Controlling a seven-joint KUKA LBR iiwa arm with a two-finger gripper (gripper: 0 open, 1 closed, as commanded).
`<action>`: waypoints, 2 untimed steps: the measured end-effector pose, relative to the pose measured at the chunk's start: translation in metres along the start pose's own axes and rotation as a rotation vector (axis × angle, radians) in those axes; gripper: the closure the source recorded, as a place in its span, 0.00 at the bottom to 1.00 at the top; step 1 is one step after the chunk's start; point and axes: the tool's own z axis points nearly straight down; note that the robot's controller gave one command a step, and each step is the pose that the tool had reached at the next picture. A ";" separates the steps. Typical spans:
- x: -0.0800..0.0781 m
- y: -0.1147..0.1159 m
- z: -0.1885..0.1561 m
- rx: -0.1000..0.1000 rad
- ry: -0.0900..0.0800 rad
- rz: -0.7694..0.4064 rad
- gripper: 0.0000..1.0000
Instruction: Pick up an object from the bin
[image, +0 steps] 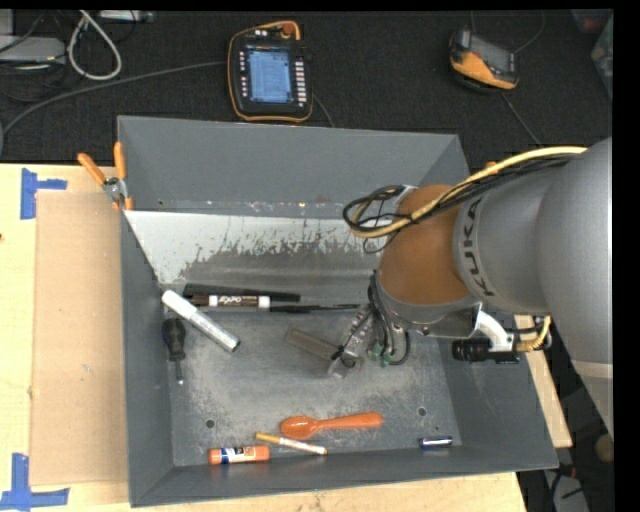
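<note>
My gripper (349, 350) hangs low over the middle of the bin floor, right of centre. Its tip is at the right end of a flat dark grey block (312, 343), which lies on the floor and seems to touch it. Behind them, a black marker (240, 300) lies along the foot of the back wall, with a thin dark rod (325, 308) to its right. An orange spoon (332, 424) rests on the floor in front of the gripper.
At the left lie a white marker (200, 320) and a black-handled screwdriver (175, 343). Near the front wall are a glue stick (240, 455), a thin pale stick (290, 443) and a small silver-grey clip (436, 441). The arm covers the bin's right side.
</note>
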 end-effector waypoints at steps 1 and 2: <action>0.000 0.000 -0.018 -0.001 0.000 -0.001 1.00; 0.000 0.000 -0.028 -0.002 -0.002 -0.002 1.00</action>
